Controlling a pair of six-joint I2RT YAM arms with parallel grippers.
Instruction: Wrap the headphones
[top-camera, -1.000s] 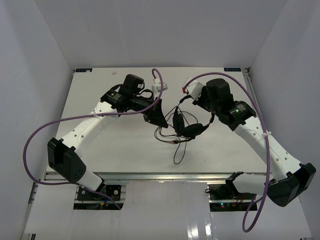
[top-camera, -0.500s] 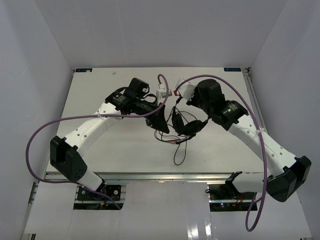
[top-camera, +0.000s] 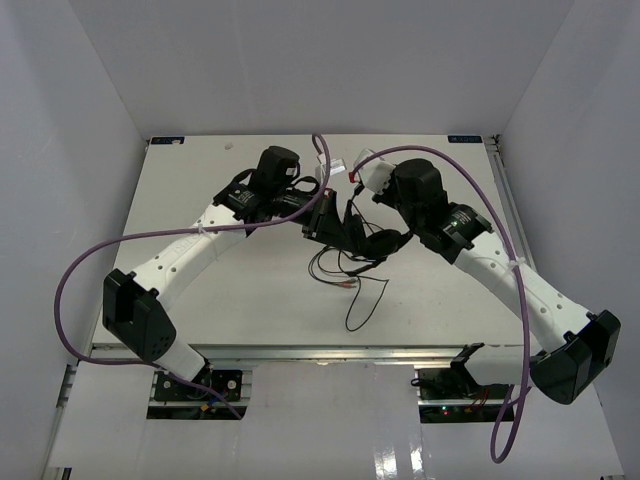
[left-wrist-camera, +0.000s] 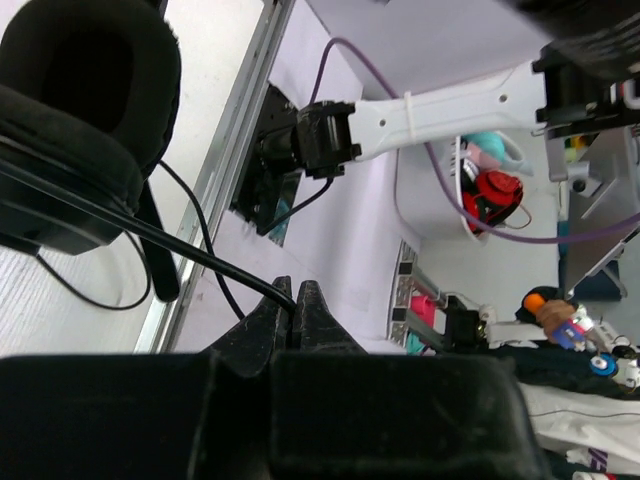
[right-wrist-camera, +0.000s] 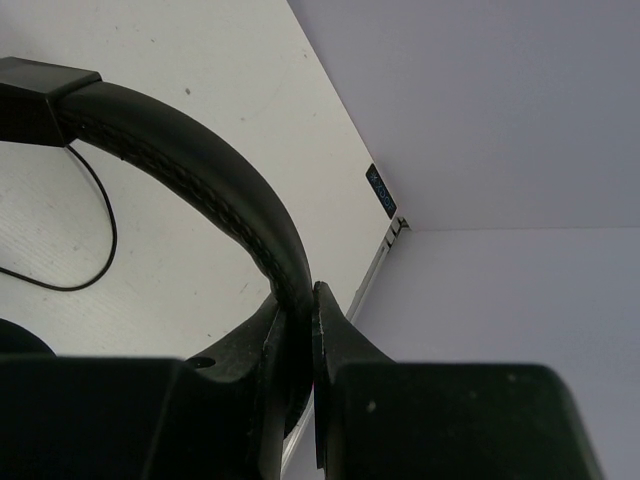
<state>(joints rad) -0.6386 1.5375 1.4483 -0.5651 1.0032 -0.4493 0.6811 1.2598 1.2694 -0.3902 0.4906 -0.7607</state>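
Observation:
The black headphones (top-camera: 375, 243) hang between my two grippers over the middle of the table. My right gripper (right-wrist-camera: 298, 300) is shut on the arched headband (right-wrist-camera: 200, 180); in the top view it (top-camera: 405, 180) is just right of the earcups. My left gripper (left-wrist-camera: 293, 290) is shut on the thin dark cable (left-wrist-camera: 170, 240), which runs from below a padded earcup (left-wrist-camera: 80, 90) into the jaws. In the top view the left gripper (top-camera: 325, 225) is close against the headphones' left side. The rest of the cable (top-camera: 352, 305) trails in loops on the table, with a reddish plug (top-camera: 350, 283).
Purple robot cables (top-camera: 75, 270) arc over both arms. A small white connector (top-camera: 340, 165) sits behind the grippers. White walls close the table at the left, right and back. A metal rail (top-camera: 320, 350) runs along the front edge.
The left gripper has moved slightly right and the right gripper slightly toward the back. The headphones have risen a little with the grippers, and the loose cable still trails on the table.

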